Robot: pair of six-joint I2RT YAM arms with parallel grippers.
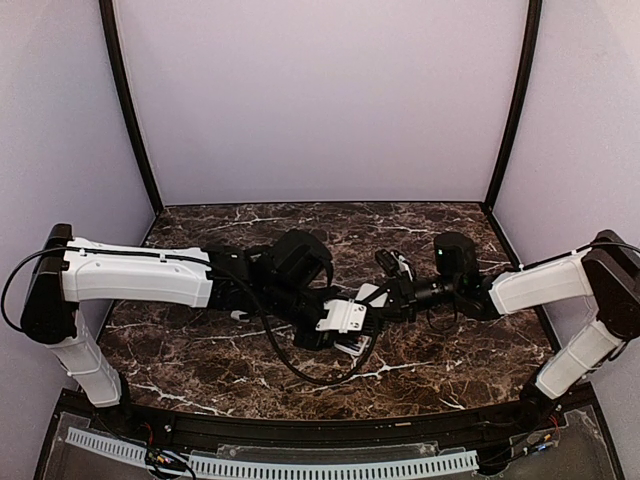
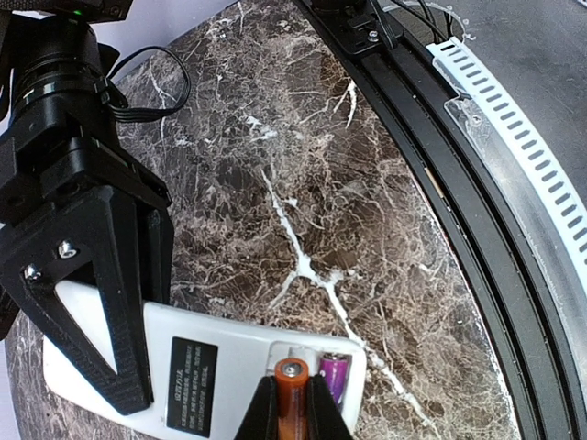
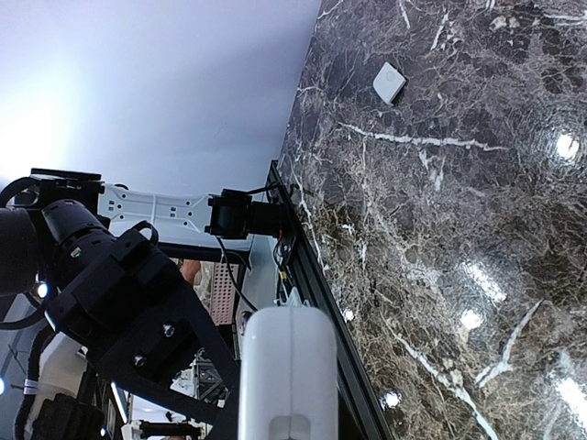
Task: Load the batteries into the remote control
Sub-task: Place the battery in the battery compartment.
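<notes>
Marble table (image 1: pixel 440 360), both arms meet over its middle. Remote control (image 1: pixel 345 318) is off the table, white back up, black label showing. Right gripper (image 1: pixel 380 303) is clamped on one end of it. The battery compartment (image 2: pixel 316 359) at the other end is uncovered, with the purple battery (image 2: pixel 336 374) lying inside in the far slot. Left gripper (image 2: pixel 292 387) is nearly closed, pinching the orange battery (image 2: pixel 293 392) at the slot beside the purple one. Can't tell if it's seated. Small white flat piece (image 3: pixel 389 83) lies on the table well apart from the remote.
</notes>
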